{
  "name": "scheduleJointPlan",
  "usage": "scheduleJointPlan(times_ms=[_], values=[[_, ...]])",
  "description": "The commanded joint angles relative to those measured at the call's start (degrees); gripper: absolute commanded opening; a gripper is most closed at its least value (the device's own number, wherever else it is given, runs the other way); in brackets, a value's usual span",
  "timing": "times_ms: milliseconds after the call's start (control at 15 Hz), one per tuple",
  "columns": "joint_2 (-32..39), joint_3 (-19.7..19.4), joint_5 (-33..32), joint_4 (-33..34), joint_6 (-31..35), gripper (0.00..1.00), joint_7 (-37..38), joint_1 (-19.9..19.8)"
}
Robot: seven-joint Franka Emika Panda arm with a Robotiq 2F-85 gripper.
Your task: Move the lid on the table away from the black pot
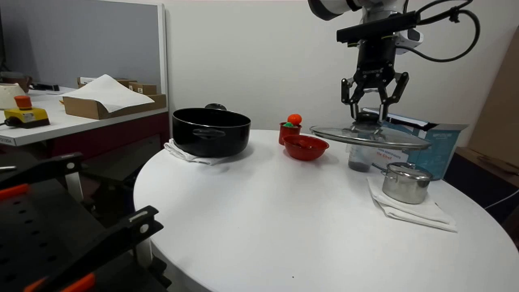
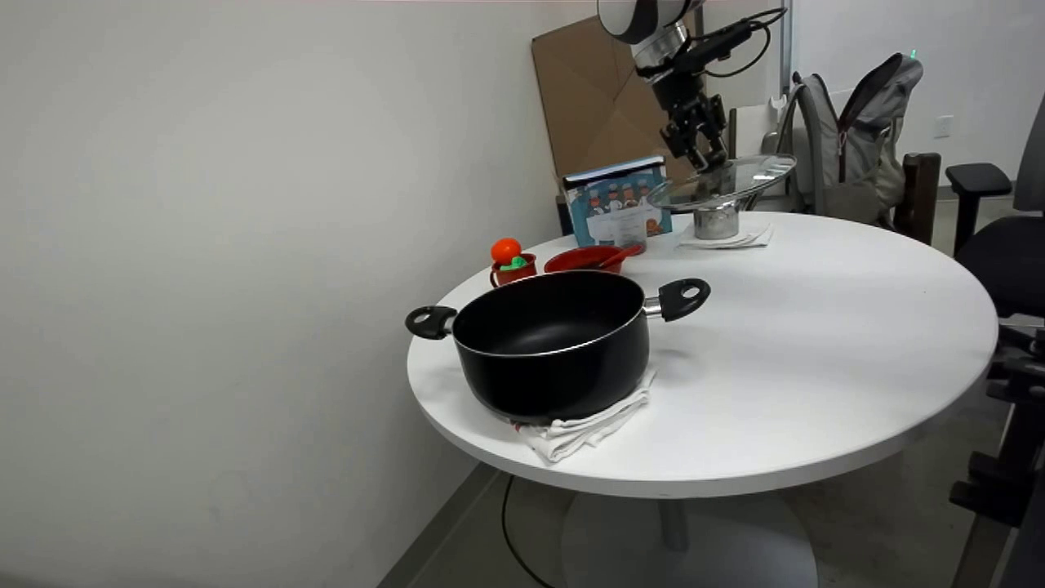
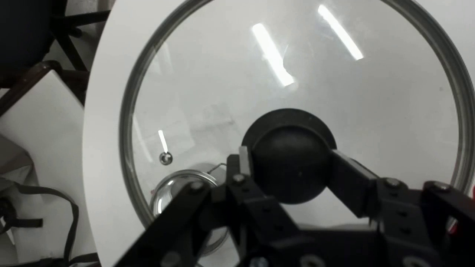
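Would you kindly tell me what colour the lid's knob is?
The knob is black, clearest in the wrist view.

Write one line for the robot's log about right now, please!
gripper: closed on black knob; lid: held above table, apart from black pot; black pot: uncovered, on white cloth; set-down: not yet

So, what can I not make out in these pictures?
Arm: upper part cut off by top edge, both exterior views.
Cloth: middle hidden under black pot, both exterior views.
Blue box: fine lettering too small, both exterior views.
Lid: rim partly behind the hand, wrist view.
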Motion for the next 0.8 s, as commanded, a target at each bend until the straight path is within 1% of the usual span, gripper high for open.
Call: scheduleJointPlan(times_ms=[0, 200, 400, 600, 733], values=[[-9.7, -0.7, -2.1, -11.7, 4.0, 0.26, -1.8, -0.1], [-16.5, -1.5, -2.9, -19.9, 7.8, 0.26, -2.2, -0.8], [-21.8, -2.6, -2.7, -27.0, 11.2, 0.26, -1.8, -2.2], [-25.4, -3.2, -1.4, -32.7, 15.9, 0.26, -1.8, -4.2], [-26.3, -3.8, -1.2, -35.6, 19.0, 0.26, -1.3, -5.1]])
